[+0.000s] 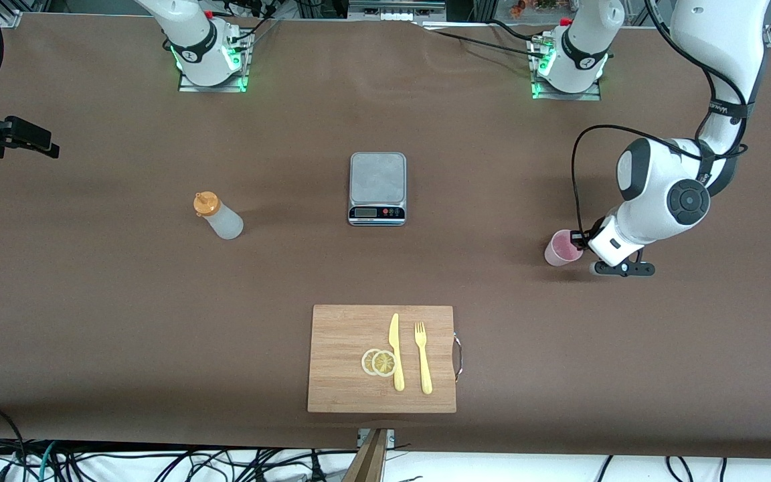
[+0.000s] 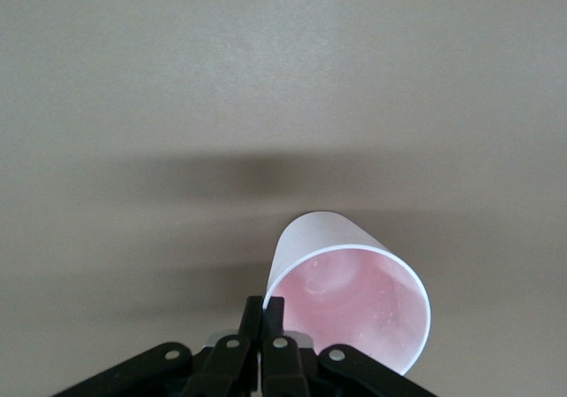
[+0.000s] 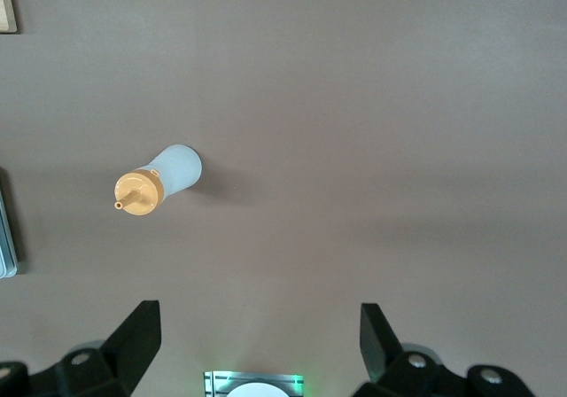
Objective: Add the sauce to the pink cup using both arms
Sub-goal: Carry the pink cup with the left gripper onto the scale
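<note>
The pink cup (image 1: 563, 248) stands on the table toward the left arm's end. My left gripper (image 1: 584, 238) is shut on the pink cup's rim. In the left wrist view one finger is inside the pink cup (image 2: 354, 299) and the other outside its wall, at my left gripper (image 2: 266, 308). The sauce bottle (image 1: 218, 215) with its orange cap stands upright toward the right arm's end. My right gripper (image 1: 31, 137) hangs high near that end of the table, open and holding nothing. Its wrist view looks down on the sauce bottle (image 3: 159, 180), well away from my right gripper (image 3: 259, 326).
A grey kitchen scale (image 1: 377, 187) sits mid-table between bottle and cup. Nearer the front camera lies a wooden cutting board (image 1: 338, 335) with a yellow knife (image 1: 395, 351), a yellow fork (image 1: 423, 358) and two lemon slices (image 1: 379, 362).
</note>
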{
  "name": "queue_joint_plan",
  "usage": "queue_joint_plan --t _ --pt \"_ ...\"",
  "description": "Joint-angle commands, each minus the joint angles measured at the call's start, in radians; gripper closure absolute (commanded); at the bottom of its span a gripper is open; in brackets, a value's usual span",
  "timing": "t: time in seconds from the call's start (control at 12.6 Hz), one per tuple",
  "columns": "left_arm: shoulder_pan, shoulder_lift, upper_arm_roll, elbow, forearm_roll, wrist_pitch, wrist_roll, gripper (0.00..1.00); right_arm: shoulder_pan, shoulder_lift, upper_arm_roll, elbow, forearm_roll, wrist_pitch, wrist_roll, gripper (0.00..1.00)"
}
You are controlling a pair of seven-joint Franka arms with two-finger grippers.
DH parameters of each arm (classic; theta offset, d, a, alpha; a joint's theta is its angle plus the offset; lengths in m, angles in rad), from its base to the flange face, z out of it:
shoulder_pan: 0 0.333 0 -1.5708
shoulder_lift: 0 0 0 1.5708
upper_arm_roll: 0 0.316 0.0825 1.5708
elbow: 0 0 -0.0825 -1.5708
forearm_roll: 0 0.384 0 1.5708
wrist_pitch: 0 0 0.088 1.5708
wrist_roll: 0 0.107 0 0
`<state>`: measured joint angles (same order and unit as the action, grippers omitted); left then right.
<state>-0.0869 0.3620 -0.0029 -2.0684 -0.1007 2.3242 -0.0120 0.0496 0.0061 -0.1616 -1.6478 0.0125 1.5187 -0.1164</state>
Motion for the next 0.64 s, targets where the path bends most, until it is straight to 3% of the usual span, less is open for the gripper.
queue_joint_plan --t 0.0,0.24,0.56 --pt "-0.053 -0.037 0.004 0.013 -0.075 -0.028 -0.006 1.00 -0.005 0.002 0.004 0.014 0.014 -0.017 -0.011 0.01" --pt "-0.126 -0.049 -0.002 0.037 -0.160 -0.062 -0.067 1.00 -0.005 0.002 0.002 0.014 0.014 -0.017 -0.011 0.01" --pt "-0.235 -0.061 -0.101 0.054 -0.162 -0.080 -0.254 1.00 -0.007 0.002 0.002 0.014 0.014 -0.017 -0.011 0.01"
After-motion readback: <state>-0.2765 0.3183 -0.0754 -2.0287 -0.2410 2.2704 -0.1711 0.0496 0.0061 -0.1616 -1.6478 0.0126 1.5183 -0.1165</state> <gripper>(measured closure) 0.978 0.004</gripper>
